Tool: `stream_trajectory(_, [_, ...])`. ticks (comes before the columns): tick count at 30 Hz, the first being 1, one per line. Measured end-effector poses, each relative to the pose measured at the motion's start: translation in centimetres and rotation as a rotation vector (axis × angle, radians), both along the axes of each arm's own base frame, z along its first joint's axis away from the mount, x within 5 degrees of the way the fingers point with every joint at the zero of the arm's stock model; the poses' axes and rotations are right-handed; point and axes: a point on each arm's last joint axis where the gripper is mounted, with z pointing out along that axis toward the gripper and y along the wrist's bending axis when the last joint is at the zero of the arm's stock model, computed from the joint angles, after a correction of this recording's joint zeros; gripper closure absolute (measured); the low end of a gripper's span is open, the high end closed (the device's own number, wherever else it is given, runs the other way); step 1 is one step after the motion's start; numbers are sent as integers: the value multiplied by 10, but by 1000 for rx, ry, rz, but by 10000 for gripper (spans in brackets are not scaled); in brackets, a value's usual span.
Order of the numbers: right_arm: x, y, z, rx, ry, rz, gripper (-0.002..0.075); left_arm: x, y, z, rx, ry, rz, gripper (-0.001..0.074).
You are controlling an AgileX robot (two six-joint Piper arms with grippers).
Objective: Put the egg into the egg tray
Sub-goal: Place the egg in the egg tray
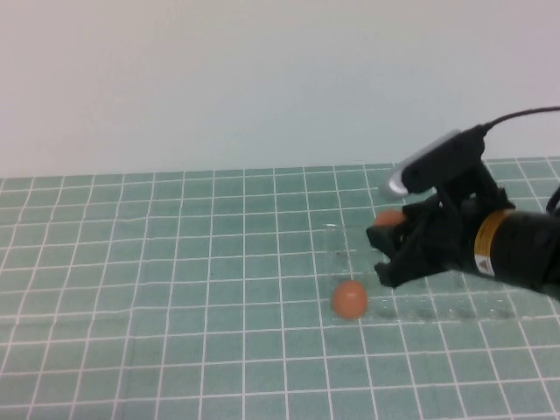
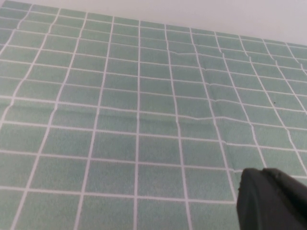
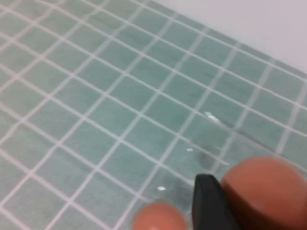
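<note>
My right gripper (image 1: 385, 248) hangs over the left end of the clear egg tray (image 1: 437, 308) and is shut on an orange-brown egg (image 1: 388, 217). In the right wrist view that egg (image 3: 266, 189) sits against one dark finger (image 3: 207, 203). A second egg (image 1: 350, 298) that looks the same rests in the tray's front-left cup, below and to the left of the gripper. It also shows in the right wrist view (image 3: 158, 218). My left gripper (image 2: 273, 199) shows only as a dark tip over bare mat in the left wrist view.
A green cutting mat with a white grid (image 1: 175, 280) covers the table. A plain pale wall (image 1: 262, 79) stands behind it. The left arm is out of the high view.
</note>
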Motion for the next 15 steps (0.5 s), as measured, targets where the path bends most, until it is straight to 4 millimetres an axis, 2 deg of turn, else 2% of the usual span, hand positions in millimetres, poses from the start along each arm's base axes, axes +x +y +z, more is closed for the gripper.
stream_trajectory(8, [-28, -7, -37, 152, -105, 94, 369, 0, 0, 0, 0, 0, 0, 736])
stream_trajectory(15, [-29, -15, -44, 165, -209, 39, 369, 0, 0, 0, 0, 0, 0, 736])
